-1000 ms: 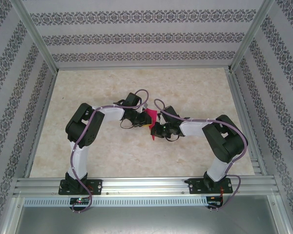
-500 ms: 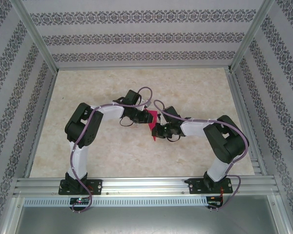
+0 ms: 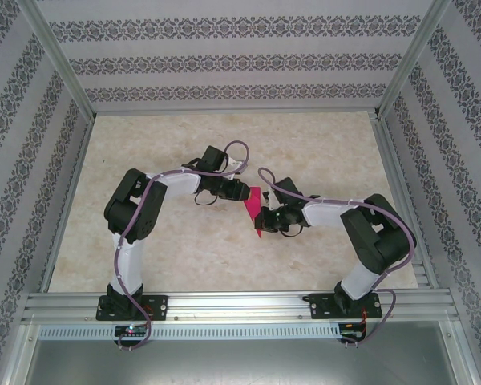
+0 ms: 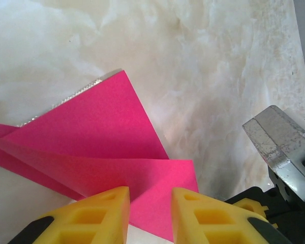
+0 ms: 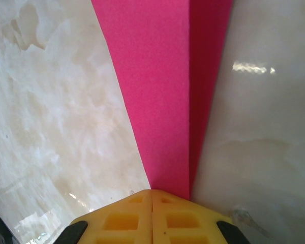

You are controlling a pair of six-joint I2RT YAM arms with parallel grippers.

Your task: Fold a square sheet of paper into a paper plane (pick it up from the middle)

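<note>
Magenta-pink and plain on every face that shows, the paper plane (image 3: 255, 210) is a narrow folded piece between the two wrists, over the middle of the cream, marbled counter (image 3: 329, 144). From above it runs front to back and tapers to a point at its near end. Whether that point touches the counter cannot be told.

In the right wrist view the paper (image 5: 168, 91) widens away from the camera, with one straight crease down its length; the panel right of the crease is in darker shade. The right jaws are closed tight on its narrow end, their yellow fingertips (image 5: 122, 218) pressed together with the paper coming out between them.

In the left wrist view two flaps overlap (image 4: 101, 132), the upper one ending in a sharp corner, with a thin pale strip along one top edge. The left jaws stand apart: the yellow fingertips (image 4: 91, 213) have a clear gap between them, the paper's lower flap showing in the gap, not pinched.
</note>
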